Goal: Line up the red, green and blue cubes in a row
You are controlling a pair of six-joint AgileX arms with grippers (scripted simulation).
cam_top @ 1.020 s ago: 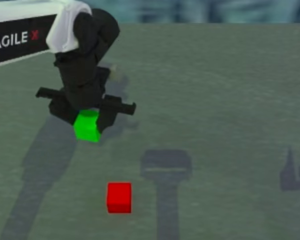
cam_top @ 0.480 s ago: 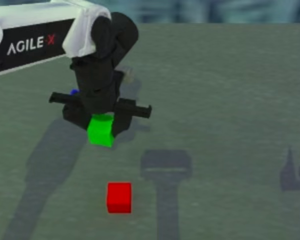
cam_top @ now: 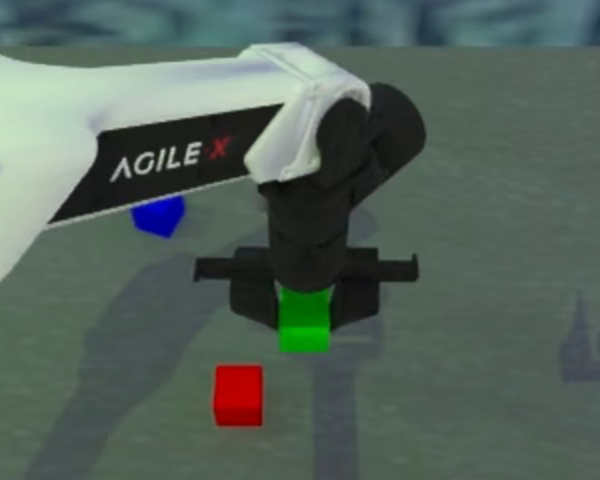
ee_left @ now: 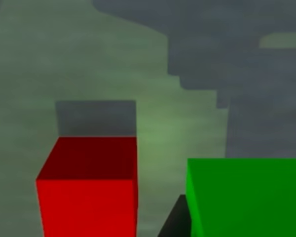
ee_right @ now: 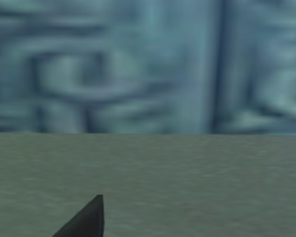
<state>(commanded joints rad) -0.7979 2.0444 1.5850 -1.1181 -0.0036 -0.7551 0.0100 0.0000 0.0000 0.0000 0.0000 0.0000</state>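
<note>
The left pincer (cam_top: 304, 318) is clamped on the green cube (cam_top: 304, 326), carrying it above the desk (cam_top: 480, 200) near the middle of the top view, just up and to the right of the red cube (cam_top: 238, 394), which sits flat on the desk. The blue cube (cam_top: 160, 215) lies well apart at the upper left, partly hidden under the white forearm. The main risk, as I judge it, is in the setting down: the green cube (ee_left: 246, 197) hangs close to the red cube (ee_left: 89, 185) in the left wrist view, so a descent that drifts toward it could knock the red one askew or land the green one on its edge, spoiling the row. Letting go while the cube is off the desk could make it tumble or bounce out of line, and though most of the cube shows below the black fingers, how securely it is held cannot be told. The left arm reaches in from the top view's left with its forearm slanting across the desk and the wrist bent to point the pincer straight down. The right pincer is parked out of the top view; whether it is spread cannot be told.
</note>
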